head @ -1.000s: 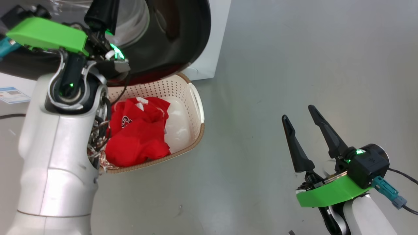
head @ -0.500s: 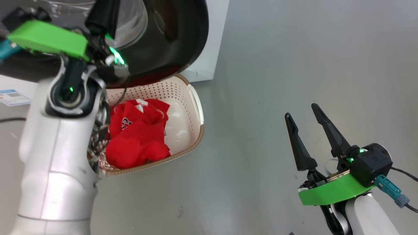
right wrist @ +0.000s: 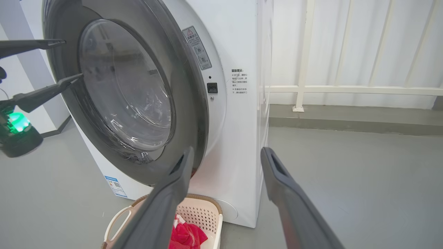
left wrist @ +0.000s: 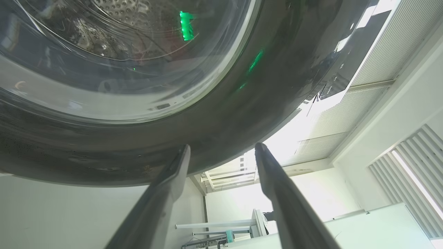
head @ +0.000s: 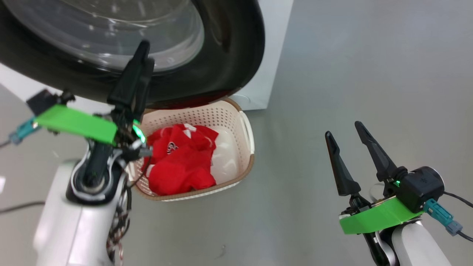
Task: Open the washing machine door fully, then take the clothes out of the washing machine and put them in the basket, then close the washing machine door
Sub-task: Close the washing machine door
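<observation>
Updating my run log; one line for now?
clothes in basket | washing machine door ajar | left gripper open by door | right gripper open, empty

Left tool (head: 146,55) raised, right tool (head: 343,129) low — both spread.

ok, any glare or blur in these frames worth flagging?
Left wrist view: the room beyond the washing machine door is blown out to white, and green LED glints reflect off its glass and black rim. Head view: the left forearm looks slightly smeared; pale reflections on the door glass. Right wrist view: even light, sharp background, the right claw close and soft.
</observation>
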